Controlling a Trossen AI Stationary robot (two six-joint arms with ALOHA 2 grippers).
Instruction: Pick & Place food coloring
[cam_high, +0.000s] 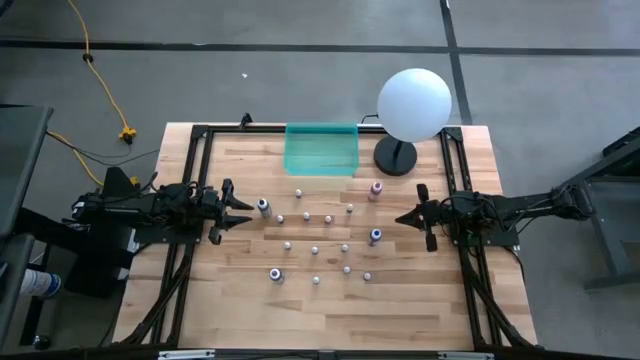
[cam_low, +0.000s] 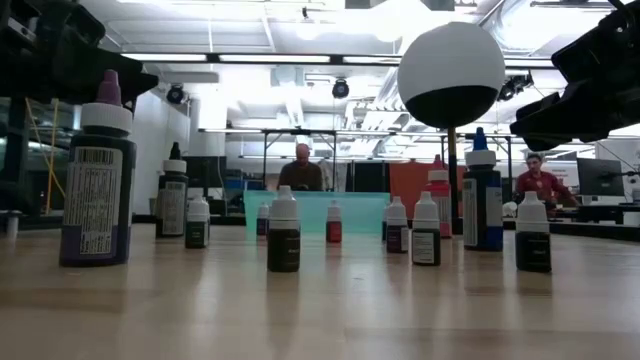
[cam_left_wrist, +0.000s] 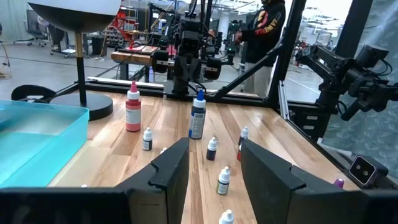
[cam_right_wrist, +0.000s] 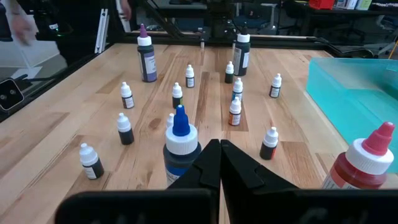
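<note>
While every bottle stands on the table:
Tray (cam_high: 321, 150): empty.
Food coloring (cam_high: 315, 250): none placed.
Left gripper (cam_high: 243, 211): fingers parted, empty.
Right gripper (cam_high: 400, 218): closed, empty.

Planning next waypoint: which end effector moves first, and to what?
Probably the left end effector: it is open, empty, with the dark bottle just ahead. Ease forward around it. The tray holds nothing yet; the right end effector is shut.

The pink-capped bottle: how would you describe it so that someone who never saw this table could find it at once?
Start from the big white globe lamp at the far edge of the table, then look at its dark round base. The pink-capped bottle stands upright just in front of that base, beside the teal tray. It is larger than the tiny bottles nearby and has a red body.
</note>
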